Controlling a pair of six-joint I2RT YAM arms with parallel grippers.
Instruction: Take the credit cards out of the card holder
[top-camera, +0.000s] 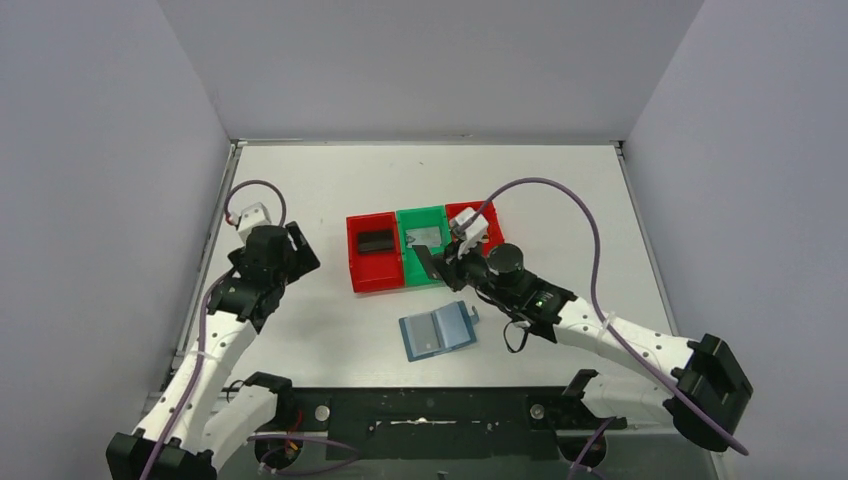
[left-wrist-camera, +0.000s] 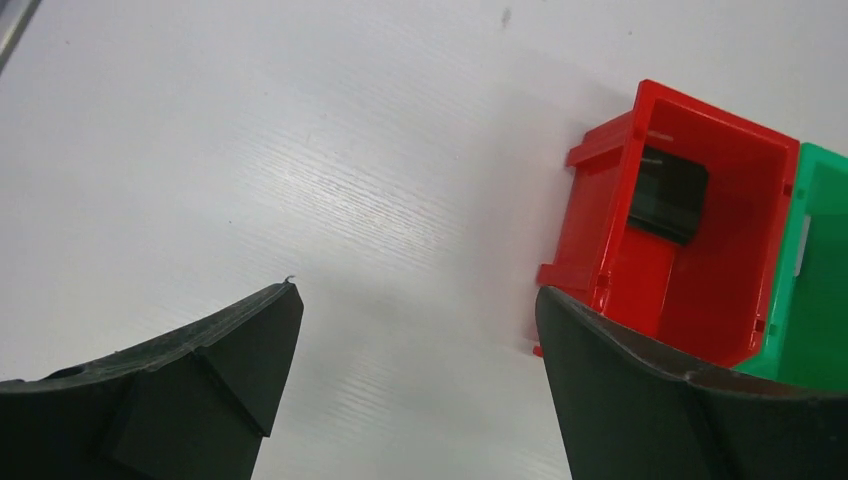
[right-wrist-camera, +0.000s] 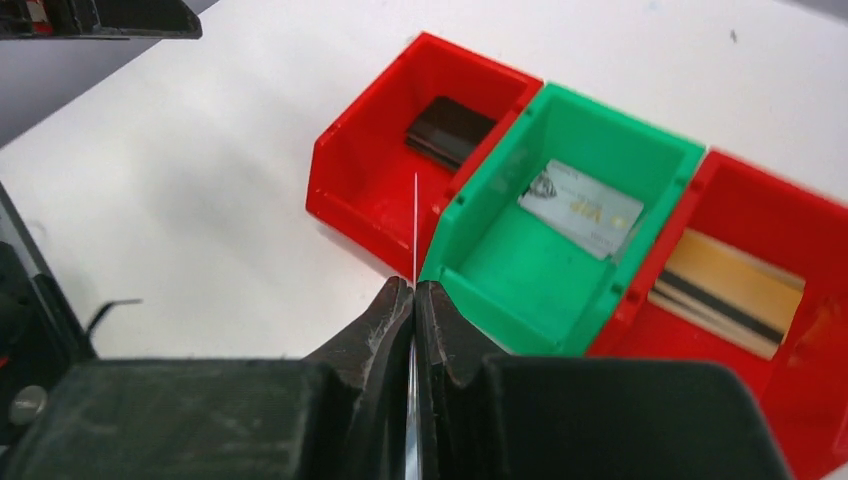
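Right wrist view — where's the card (right-wrist-camera: 415, 225)?
Edge-on, pinched in the right gripper (right-wrist-camera: 413, 292), its long axis aimed at the green bin (right-wrist-camera: 510, 310)'s left wall.
And the card holder (top-camera: 438, 330)?
Only the top view shows it — open, flat, nearer the bases than the green bin. The left gripper (left-wrist-camera: 415, 292) hangs spread, empty, well left of that bin.

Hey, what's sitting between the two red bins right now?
A green bin, set side by side with both, holding a silver-grey card lying flat. The right wrist view shows it best; the top view agrees.
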